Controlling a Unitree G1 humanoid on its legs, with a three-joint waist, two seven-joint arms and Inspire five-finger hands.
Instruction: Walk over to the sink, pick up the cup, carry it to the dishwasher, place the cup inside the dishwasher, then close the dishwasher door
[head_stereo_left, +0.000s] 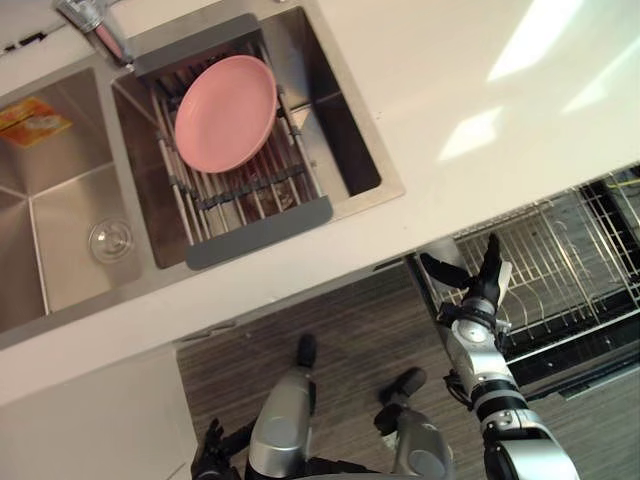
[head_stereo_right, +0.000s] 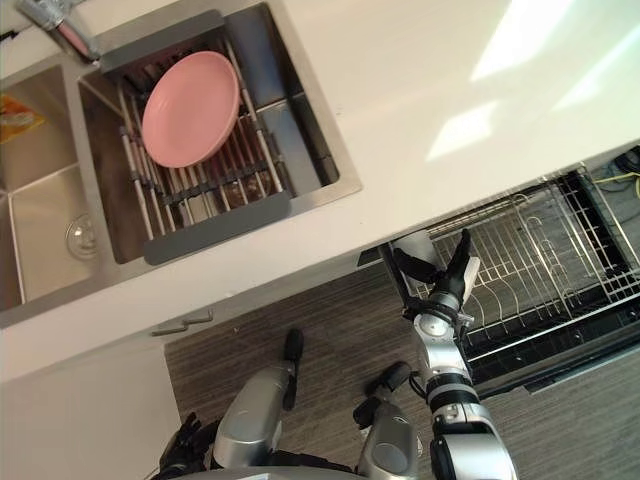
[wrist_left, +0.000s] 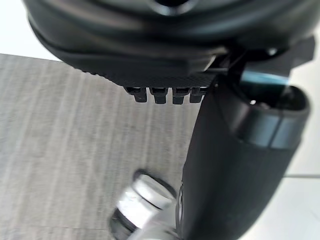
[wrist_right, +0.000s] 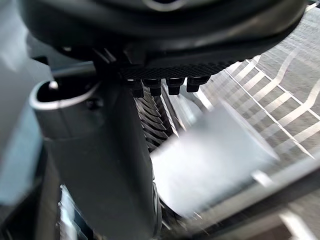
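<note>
Left eye view first: the sink (head_stereo_left: 60, 230) is up top with a pink plate (head_stereo_left: 225, 112) sitting on a drying rack (head_stereo_left: 260, 232) laid across the right basin, and there's an orange-and-yellow thing (head_stereo_left: 30, 120) in the left basin. Past the white countertop (head_stereo_left: 450, 80), on the robot's right, the dishwasher rack (head_stereo_left: 560, 250) is pulled out over the grey wood-look floor (head_stereo_left: 350, 330). The right hand (head_stereo_left: 482, 285) is up at the near corner of that rack, fingers straight and thumb spread wide, so it's not clamped on anything. The left hand (head_stereo_left: 212, 455) just hangs low by the robot's side. Right eye view is the same scene, but here you can make out the cup (head_stereo_right: 410, 245), a pale grey thing tucked under the counter edge just beside the right thumb, at the rack's corner. I can't tell if the thumb is touching it. The left wrist view has the left hand loose, thumb out, holding nothing, with floor behind it. In the right wrist view the cup is a blurry pale cylinder past the fingers (wrist_right: 173, 85), over the rack wires, and the fingers and thumb are apart and not wrapped around it.
</note>
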